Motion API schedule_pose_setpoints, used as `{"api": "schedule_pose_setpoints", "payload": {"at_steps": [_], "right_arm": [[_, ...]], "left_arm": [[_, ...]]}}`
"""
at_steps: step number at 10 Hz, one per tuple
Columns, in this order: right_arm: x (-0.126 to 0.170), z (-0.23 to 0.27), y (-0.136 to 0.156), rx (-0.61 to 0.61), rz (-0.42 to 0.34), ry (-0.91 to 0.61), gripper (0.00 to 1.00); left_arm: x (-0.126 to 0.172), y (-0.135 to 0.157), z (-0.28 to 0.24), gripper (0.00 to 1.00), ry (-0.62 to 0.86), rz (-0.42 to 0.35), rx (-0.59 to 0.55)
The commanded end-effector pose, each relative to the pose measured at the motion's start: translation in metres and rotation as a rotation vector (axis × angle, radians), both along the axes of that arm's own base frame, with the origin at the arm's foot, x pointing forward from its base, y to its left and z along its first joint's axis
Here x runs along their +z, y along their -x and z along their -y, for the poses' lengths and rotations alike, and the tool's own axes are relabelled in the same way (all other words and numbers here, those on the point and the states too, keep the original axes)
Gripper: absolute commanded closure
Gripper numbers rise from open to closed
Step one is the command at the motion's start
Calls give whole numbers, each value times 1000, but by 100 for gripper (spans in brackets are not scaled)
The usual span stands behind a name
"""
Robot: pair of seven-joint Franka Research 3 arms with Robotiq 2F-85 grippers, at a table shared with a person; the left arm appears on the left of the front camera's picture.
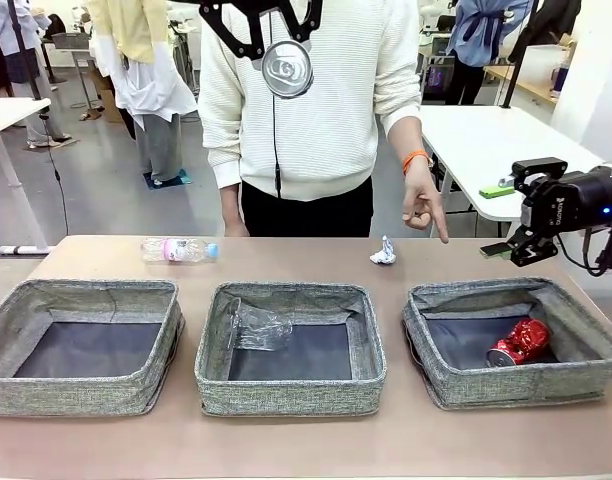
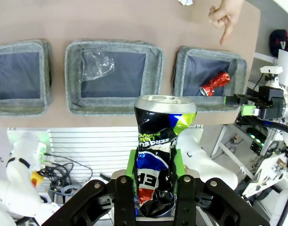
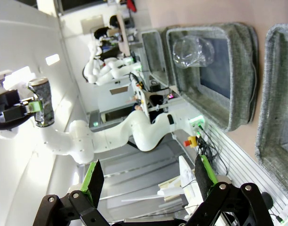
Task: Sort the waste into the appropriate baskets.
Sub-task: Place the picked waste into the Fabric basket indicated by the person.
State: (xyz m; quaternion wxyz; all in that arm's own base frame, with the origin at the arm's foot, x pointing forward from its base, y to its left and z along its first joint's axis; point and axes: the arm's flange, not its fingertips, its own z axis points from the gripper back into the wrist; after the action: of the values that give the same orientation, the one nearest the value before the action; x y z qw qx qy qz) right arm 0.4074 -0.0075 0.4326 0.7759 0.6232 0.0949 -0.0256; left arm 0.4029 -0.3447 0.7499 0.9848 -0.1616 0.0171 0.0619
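Holding the dark printed can (image 2: 159, 141) by its crumpled lower half, the left gripper (image 2: 156, 167) was pinched on it between the green pads, mouth end outward, high above the table (image 1: 306, 440) and roughly over the middle basket (image 1: 286, 392).

State of bins: right basket (image 1: 506, 385) held the crushed red can (image 1: 519, 342); the middle basket held the crumpled clear plastic (image 1: 258, 325); the left basket (image 1: 76, 395) had only its dark floor showing. The clear bottle (image 1: 178, 249) and white paper wad (image 1: 383, 253) lay on the table behind the baskets.

Judgement: the step in hand was the carry-and-drop of this can; metal belongs with the red can, so the right basket was the likely target.

Notes for doing it well:
- Translate sideways at height first, then descend inside the rim before letting go; a drop from up here could bounce off the soft wall.
- The right gripper (image 1: 498, 220), jaws spread and empty, hovered above that basket's near right corner, and the person's hand (image 1: 423, 205) pointed down near the basket. Keep clear of both.
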Motion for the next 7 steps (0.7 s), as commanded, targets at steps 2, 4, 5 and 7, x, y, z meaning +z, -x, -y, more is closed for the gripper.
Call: {"api": "schedule_pose_setpoints", "payload": {"at_steps": [2, 4, 5, 7], "right_arm": [[0, 0, 0, 0, 0, 0, 0], [24, 101, 26, -160, -5, 116, 0], [38, 174, 52, -341, -80, 129, 0], [55, 262, 120, -619, -29, 10, 0]], "left_arm": [[0, 0, 0, 66, 0, 0, 0], [-65, 43, 31, 66, 92, 77, -41], [-110, 60, 49, 66, 138, 208, 6], [-174, 44, 92, 66, 278, 242, 2]]}}
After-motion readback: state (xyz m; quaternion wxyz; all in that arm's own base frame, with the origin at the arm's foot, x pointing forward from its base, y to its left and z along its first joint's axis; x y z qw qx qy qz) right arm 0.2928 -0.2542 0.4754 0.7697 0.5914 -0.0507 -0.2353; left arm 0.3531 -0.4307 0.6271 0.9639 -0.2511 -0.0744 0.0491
